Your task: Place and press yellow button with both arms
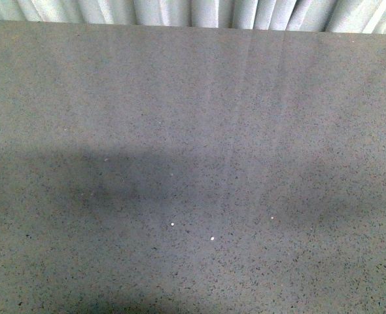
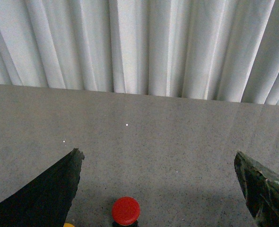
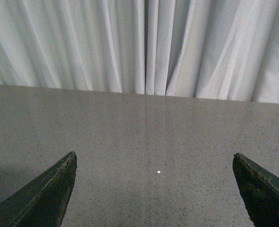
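In the left wrist view my left gripper stands open above the grey speckled table, with nothing between its dark fingers. Only a sliver of the yellow button shows at the picture's edge, close to one finger. A red button stands beside it, farther off than the fingertips. My right gripper is open too, over bare table, with nothing held. The front view shows neither arm and no button.
A white pleated curtain hangs behind the table's far edge and fills the back of both wrist views. Soft shadows lie across the near part of the table.
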Tool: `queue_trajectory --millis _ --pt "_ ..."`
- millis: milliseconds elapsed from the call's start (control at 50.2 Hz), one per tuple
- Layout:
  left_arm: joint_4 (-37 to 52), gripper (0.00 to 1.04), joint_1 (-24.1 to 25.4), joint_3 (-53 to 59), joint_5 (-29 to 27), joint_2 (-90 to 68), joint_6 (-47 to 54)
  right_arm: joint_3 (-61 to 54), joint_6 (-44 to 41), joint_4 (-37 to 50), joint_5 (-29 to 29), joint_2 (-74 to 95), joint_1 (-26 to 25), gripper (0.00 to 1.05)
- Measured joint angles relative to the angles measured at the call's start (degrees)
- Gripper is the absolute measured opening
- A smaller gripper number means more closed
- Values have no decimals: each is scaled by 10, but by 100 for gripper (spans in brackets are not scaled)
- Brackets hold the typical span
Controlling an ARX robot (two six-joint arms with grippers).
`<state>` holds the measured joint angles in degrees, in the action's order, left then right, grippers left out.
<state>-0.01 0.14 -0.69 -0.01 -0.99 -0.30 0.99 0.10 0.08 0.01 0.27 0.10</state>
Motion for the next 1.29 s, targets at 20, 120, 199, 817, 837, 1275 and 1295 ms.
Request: queue_trajectory --millis 20,120,199,817,837,1275,1295 --pt "0 96 0 0 0 0 0 0 0 0 0 0 0 96" --pt "0 96 0 0 0 0 0 0 0 0 0 0 0 96" --pt "0 96 0 0 0 0 0 0 0 0 0 0 0 96" --pt "-150 96 80 -78 185 -163 -41 0 0 0 0 0 0 96" --pt "-146 96 83 -79 185 -174 -41 0 0 0 0 0 0 96" --pt "201 96 207 -108 185 -565 29 0 0 0 0 0 0 96" --pt "213 96 212 -108 186 -581 33 0 0 0 0 0 0 96"
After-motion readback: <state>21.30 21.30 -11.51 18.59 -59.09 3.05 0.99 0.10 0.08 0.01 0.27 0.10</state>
